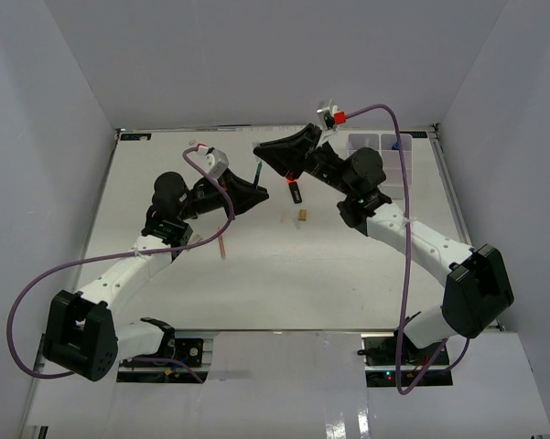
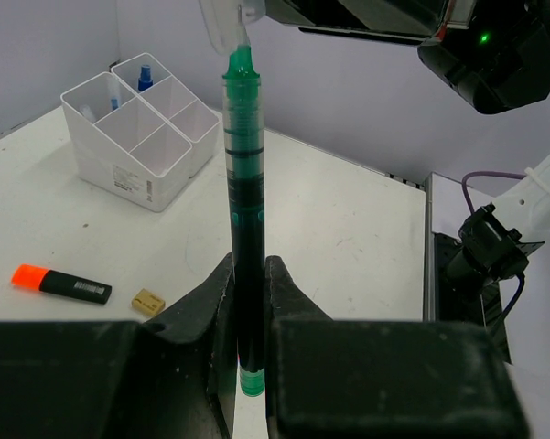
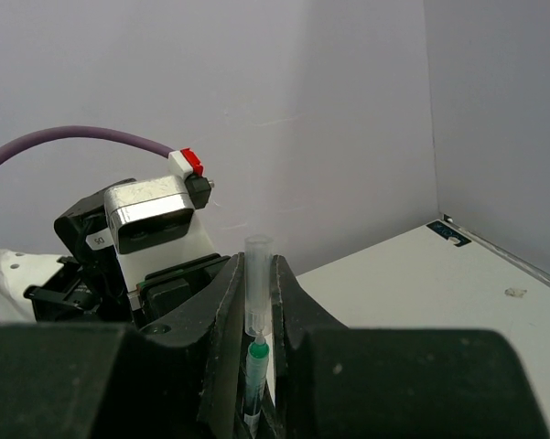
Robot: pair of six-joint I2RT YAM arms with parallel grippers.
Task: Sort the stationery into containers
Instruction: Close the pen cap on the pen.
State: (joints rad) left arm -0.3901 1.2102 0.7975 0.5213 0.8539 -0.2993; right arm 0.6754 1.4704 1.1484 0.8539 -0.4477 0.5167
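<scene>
The white tabletop (image 1: 256, 283) fills the middle of the top view. The left arm (image 1: 119, 274) reaches in from the lower left and the right arm (image 1: 421, 242) from the lower right. Their tips meet near the top middle.

At the upper right stand the white boxes (image 2: 133, 178). They look like two boxes side by side, each with three spaces. The right arm hides part of them in the top view. A sticker on the near box has tiny print that I cannot read.

The left jaws are closed tight on a green pen (image 2: 245, 238). In the left wrist view the pen stands straight up the middle. Its bottom end shows between dark blocks. The right jaws are closed tight on the pen's clear cap (image 3: 258, 270). The green tip sits just under it, and I cannot tell if the cap is fully on.

A black marker (image 2: 62, 283) with an orange cap lies flat at the left. The writing on it is too small to read. A pink stick (image 1: 221, 245) lies by the left arm. A little tan block (image 2: 147, 301) lies near the marker, not touching. A bottle (image 2: 145, 75) with a blue cap stands in an end space of the far box.
</scene>
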